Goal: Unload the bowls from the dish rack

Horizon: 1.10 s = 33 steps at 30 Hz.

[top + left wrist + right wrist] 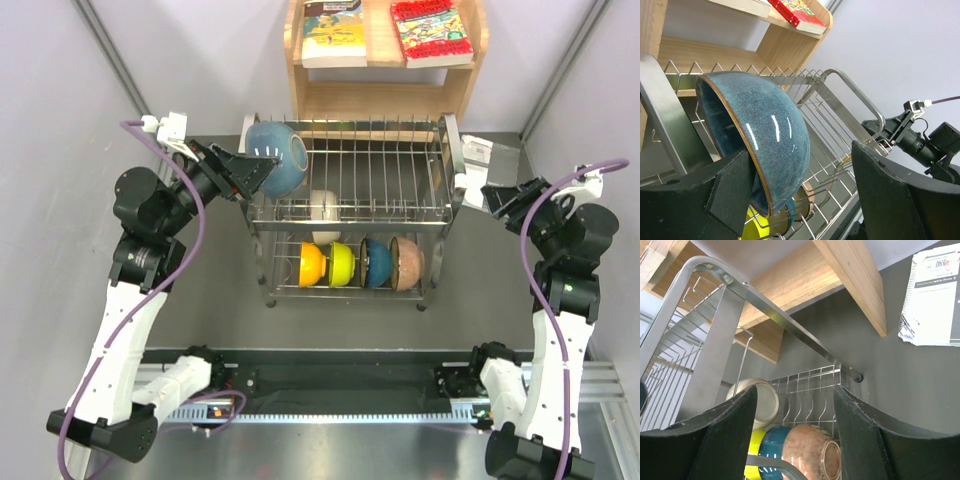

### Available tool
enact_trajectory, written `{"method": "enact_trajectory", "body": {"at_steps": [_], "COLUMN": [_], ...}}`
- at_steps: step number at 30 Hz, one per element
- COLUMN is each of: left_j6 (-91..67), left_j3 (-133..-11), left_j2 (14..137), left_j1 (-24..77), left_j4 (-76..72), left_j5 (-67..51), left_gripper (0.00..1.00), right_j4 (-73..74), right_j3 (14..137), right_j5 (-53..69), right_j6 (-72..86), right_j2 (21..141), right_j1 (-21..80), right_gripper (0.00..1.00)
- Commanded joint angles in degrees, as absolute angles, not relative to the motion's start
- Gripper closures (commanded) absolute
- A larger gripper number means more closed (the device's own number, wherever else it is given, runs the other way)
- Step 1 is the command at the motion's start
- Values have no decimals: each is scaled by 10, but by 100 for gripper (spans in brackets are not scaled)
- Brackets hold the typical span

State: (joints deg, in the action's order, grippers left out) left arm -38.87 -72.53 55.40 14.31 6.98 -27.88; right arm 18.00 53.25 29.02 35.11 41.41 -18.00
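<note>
On the far left corner of the dish rack's (400, 172) upper tier, the large blue bowl (770, 130) stands tilted on its edge, its glossy rounded outside turned toward the right. The left tool (801, 150) is around it with its jaws set wide. One finger (715, 195) lies against the brown rim, while the other finger (890, 200) stands clear of the bowl's curved side, so the bowl is straddled and not clamped. Down on the lower tier, four smaller bowls stand on edge in a row from left to right: orange (311, 264), lime-yellow (343, 263), teal-blue (376, 262) and pinkish-tan (406, 263). A cream-white bowl (325, 205) shows through the bars near the middle of the rack, but I cannot tell which tier it rests on. The right tool (795, 392) hangs just beside the rack's right end, its jaws apart with nothing between them. The rack sits on the dark desk (220, 300). Beyond it, at the far side, is a wooden shelf (390, 98) carrying books (432, 32). A printed booklet (492, 155) lies on the desk to the right of the rack.
</note>
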Motion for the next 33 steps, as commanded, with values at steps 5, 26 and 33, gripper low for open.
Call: {"method": "enact_trajectory", "body": {"at_steps": [5, 26, 33], "left_j6": [-370, -357, -365], "left_j3": [-693, -726, -731], "left_j2": [584, 613, 605], "left_j1": [144, 144, 144], "left_j4": [74, 120, 118], "left_j5": [-285, -335, -355], "left_gripper": [20, 34, 53], "right_j4": [142, 142, 132], "right_j3": [529, 522, 514], "right_j5": [300, 295, 301], "right_j6": [356, 356, 364], "right_j2": [412, 414, 413], "right_j1": [-176, -176, -177], "right_gripper": [37, 37, 37]}}
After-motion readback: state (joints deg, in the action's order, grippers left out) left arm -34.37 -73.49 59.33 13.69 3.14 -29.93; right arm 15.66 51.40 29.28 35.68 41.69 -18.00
